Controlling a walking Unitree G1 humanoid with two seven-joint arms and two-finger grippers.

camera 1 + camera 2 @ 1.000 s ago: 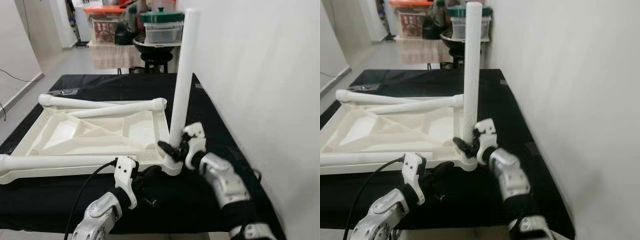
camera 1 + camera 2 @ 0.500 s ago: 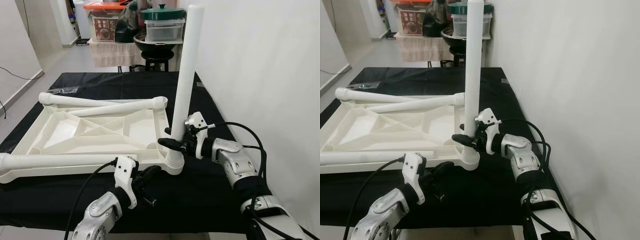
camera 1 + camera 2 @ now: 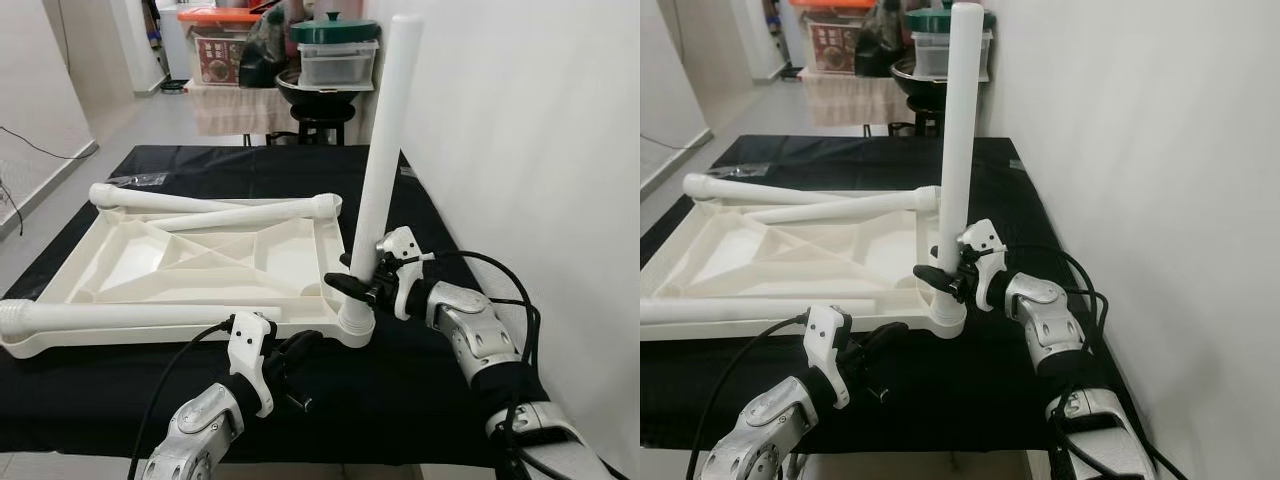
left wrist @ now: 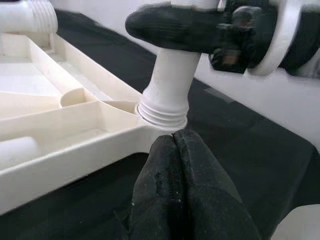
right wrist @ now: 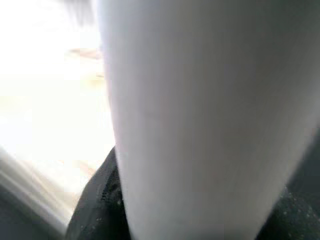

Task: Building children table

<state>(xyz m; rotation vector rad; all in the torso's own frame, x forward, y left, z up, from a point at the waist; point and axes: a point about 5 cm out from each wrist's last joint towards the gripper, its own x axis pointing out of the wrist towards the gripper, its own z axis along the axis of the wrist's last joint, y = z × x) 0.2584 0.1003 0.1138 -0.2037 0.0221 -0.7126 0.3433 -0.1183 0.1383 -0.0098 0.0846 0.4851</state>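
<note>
Black cloth [image 3: 200, 380] mid-frame: upturned cream plastic tabletop [image 3: 200, 265], one white tube leg [image 3: 385, 150] standing — my right gripper [image 3: 362, 285] clasps it (three lie loose); left gripper [image 3: 300, 350] clenched, empty.

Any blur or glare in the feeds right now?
Eye views: sharp, evenly lit. Right wrist view: upright leg close and out of focus, background washed out white. Left wrist view: leg's threaded base sharp, left gripper fingertips slightly soft, right gripper blurred at the top.
</note>
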